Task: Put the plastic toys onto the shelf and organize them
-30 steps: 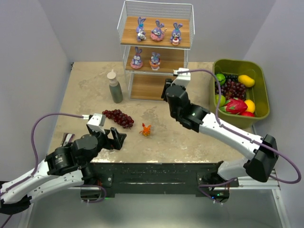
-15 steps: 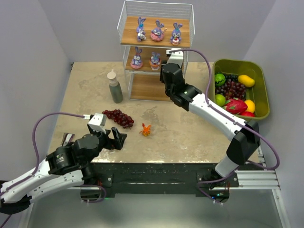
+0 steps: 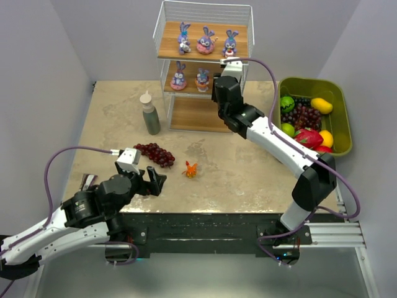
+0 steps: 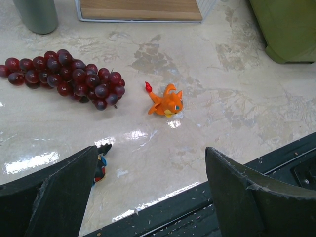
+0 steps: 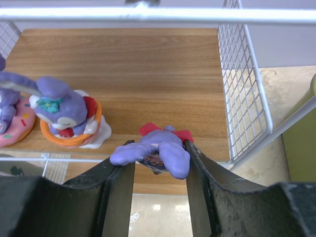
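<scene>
Overhead, the shelf [image 3: 205, 57] carries three bunnies [image 3: 206, 41] on its top board and two bunnies [image 3: 178, 78] on the middle board. The right arm reaches to that middle board's right end, and its own wrist blocks the fingers from this view. Only the right wrist view shows the right end effector [image 5: 155, 165] clenched on a purple bunny [image 5: 157, 153] with a red bow. It is held at the front right of the middle board, near a ringed bunny [image 5: 66, 116]. Whether it touches the wood cannot be told.

The left end effector [image 4: 152, 154] is released, its fingers spread high over the bench [image 3: 111, 112]. Both views show the orange creature [image 4: 167, 102] on the bench just right of the grape bunch [image 4: 64, 79]. The left wrist view alone reveals a black bug [image 4: 100, 167], half hidden behind one finger.
</scene>
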